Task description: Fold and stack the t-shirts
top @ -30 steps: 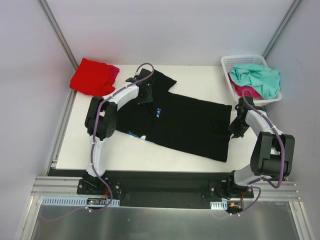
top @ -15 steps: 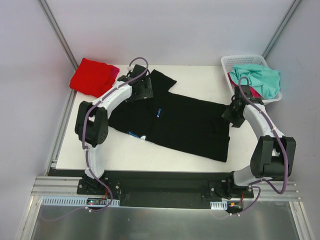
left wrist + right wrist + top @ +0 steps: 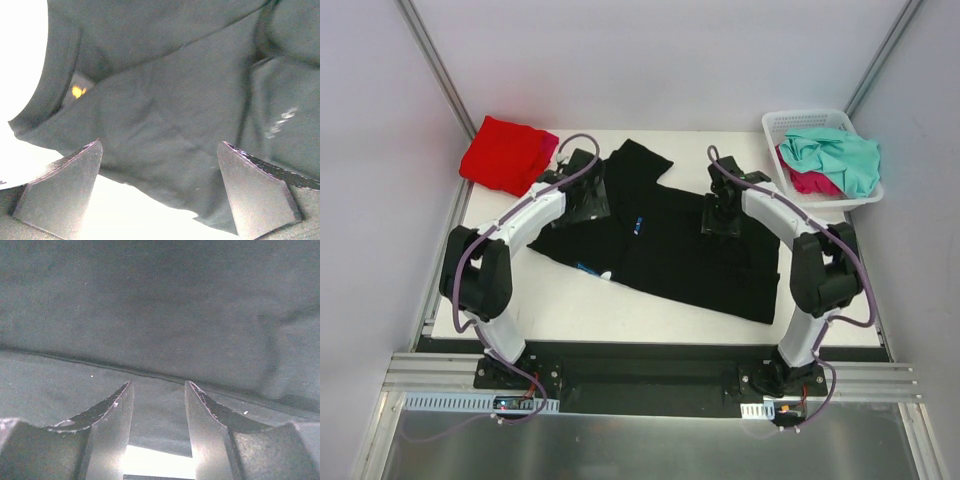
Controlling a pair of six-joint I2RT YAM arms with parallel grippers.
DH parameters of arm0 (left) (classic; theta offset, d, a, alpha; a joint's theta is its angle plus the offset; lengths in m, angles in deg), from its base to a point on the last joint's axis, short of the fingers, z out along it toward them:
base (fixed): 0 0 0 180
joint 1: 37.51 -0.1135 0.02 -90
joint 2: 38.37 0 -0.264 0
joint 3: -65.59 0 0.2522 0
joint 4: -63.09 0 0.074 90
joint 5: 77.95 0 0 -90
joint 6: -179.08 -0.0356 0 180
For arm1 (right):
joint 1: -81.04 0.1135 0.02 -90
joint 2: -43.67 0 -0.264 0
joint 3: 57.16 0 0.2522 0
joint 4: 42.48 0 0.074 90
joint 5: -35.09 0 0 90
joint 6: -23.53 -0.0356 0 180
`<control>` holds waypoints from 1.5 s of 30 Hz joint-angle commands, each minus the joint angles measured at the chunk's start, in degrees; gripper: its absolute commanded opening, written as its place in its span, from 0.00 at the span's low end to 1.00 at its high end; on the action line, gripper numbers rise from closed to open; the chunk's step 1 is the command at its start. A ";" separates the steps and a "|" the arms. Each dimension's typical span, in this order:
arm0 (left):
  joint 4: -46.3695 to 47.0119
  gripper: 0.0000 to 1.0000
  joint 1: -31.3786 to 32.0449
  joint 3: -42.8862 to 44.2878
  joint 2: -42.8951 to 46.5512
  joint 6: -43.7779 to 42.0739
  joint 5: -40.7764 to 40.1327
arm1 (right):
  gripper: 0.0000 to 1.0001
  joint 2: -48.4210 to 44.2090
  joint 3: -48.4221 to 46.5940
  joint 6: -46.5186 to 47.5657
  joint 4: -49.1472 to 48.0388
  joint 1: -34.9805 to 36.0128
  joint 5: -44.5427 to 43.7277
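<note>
1. Red shirt [image 3: 503, 155] lies folded at the tabletop's [image 3: 570, 300] far-left corner, with magenta cloth [image 3: 551, 143] peeking out at its right edge.
2. Left claw [image 3: 160, 150], its arm stretched forward, hovers over the left part of the black shirt [image 3: 670, 250], which is spread mid-tabletop. The jaws are wide apart and empty.
3. Right claw [image 3: 157, 385], its arm reaching inward, is over that shirt's upper right. The jaws are narrowly apart, gripping nothing.
4. White lattice basket [image 3: 772, 128], far right, holds a crumpled teal shirt [image 3: 840, 155] over a pink shirt [image 3: 810, 183].

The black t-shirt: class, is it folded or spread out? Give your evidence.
Spread out: the black t-shirt lies flat and wide across the table, a sleeve sticking out, not yet folded.
</note>
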 commanded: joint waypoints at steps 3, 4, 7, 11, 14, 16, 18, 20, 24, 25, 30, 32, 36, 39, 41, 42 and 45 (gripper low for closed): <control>-2.52 0.99 -0.68 -11.68 7.54 5.27 -3.56 | 0.47 4.54 -10.81 3.49 7.18 4.05 4.41; -2.51 0.99 -1.11 -12.30 7.63 5.45 -3.13 | 0.47 4.81 -11.34 3.67 7.54 4.49 4.41; -2.51 0.99 -1.20 -13.44 7.20 5.62 -3.03 | 0.46 3.76 -9.33 2.88 5.45 6.08 4.58; -2.52 0.99 -1.20 -13.36 6.23 5.62 -2.86 | 0.45 3.67 -5.99 2.44 4.21 7.66 7.75; -2.60 0.99 -1.20 -13.71 5.97 5.27 -3.56 | 0.44 3.58 -5.11 2.44 4.12 9.76 8.80; -2.60 0.99 -1.20 -14.06 5.88 5.18 -3.91 | 0.43 3.41 -4.84 2.61 3.77 11.52 8.72; -2.51 0.99 -1.21 -14.50 5.88 5.45 -4.17 | 0.43 3.84 -5.89 3.22 4.03 12.92 9.42; -2.60 0.99 -1.29 -15.11 5.96 5.80 -4.35 | 0.42 5.42 -7.82 3.93 5.60 13.90 10.04; -0.94 0.99 -2.52 -16.17 5.27 6.33 -2.87 | 0.42 6.48 -8.89 3.58 5.97 16.79 9.51; 0.55 0.99 -3.05 -16.34 4.91 6.07 -1.90 | 0.42 6.57 -7.75 3.32 5.53 16.97 10.03; 3.02 0.99 -4.98 -15.03 2.37 4.66 1.45 | 0.41 5.78 -3.00 1.65 1.14 16.98 11.44; 3.20 0.99 -5.42 -13.71 1.40 4.31 1.62 | 0.41 5.52 -0.64 0.94 0.17 17.06 12.58; 3.55 0.99 -6.21 -12.74 -0.88 4.13 2.94 | 0.41 4.47 2.80 0.41 -1.76 17.68 13.38; 4.16 0.99 -6.48 -13.01 -1.07 4.39 3.12 | 0.40 3.94 5.35 0.24 -3.61 18.29 14.69; 4.43 0.99 -6.57 -12.83 -1.07 4.39 3.21 | 0.40 3.84 6.49 0.06 -4.49 18.29 15.75; 4.34 0.99 -6.57 -12.66 -1.07 4.13 3.29 | 0.40 3.93 7.19 -0.02 -5.10 18.21 15.75; 4.34 0.99 -6.92 -11.95 -0.80 3.95 3.82 | 0.40 4.29 9.03 -0.81 -5.90 17.94 15.92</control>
